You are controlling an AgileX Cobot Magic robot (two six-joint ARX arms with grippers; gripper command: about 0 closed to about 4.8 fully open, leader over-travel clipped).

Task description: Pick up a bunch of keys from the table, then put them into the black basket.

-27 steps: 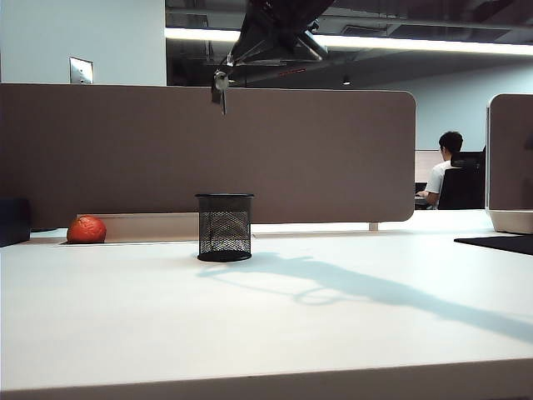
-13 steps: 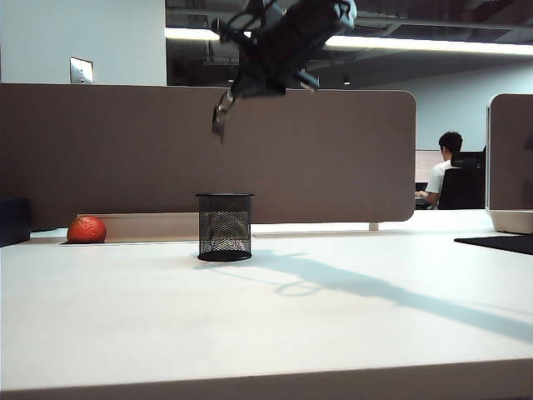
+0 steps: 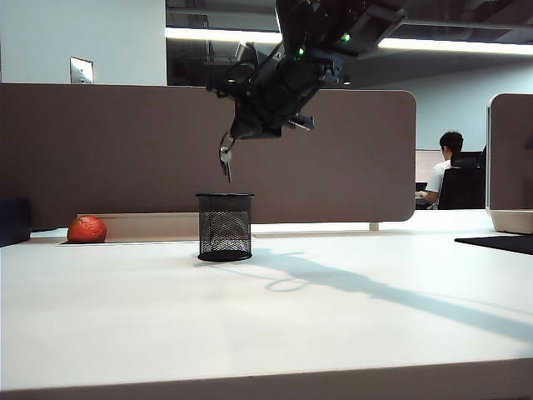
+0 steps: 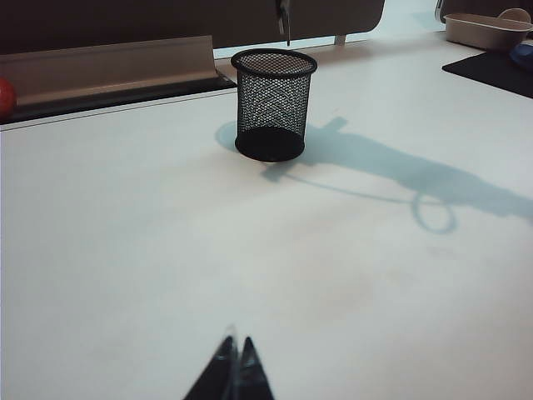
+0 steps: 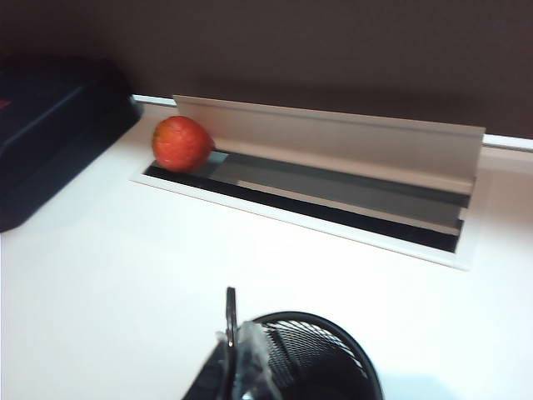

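Note:
The bunch of keys (image 3: 225, 160) dangles from my right gripper (image 3: 240, 131), which is shut on it in the air just above the rim of the black basket (image 3: 224, 227). That basket stands upright on the white table (image 3: 266, 325). In the right wrist view the keys (image 5: 231, 310) stick out past the shut gripper (image 5: 237, 350), with the basket's open mouth (image 5: 325, 358) right beside them. The left wrist view shows the basket (image 4: 273, 104) far ahead with the keys (image 4: 285, 18) hanging over it. My left gripper (image 4: 236, 346) is shut and empty, low over the near table.
An orange-red fruit (image 3: 87, 229) lies by the cable slot (image 5: 333, 200) under the brown partition (image 3: 125, 150). A dark box (image 5: 50, 125) sits at the far left. A black mat (image 3: 500, 243) and a beige tray (image 4: 487, 29) are at the right.
My right arm has come down with the keys, from level with the partition's top edge to just over the basket's rim. The left gripper and the basket have not moved.

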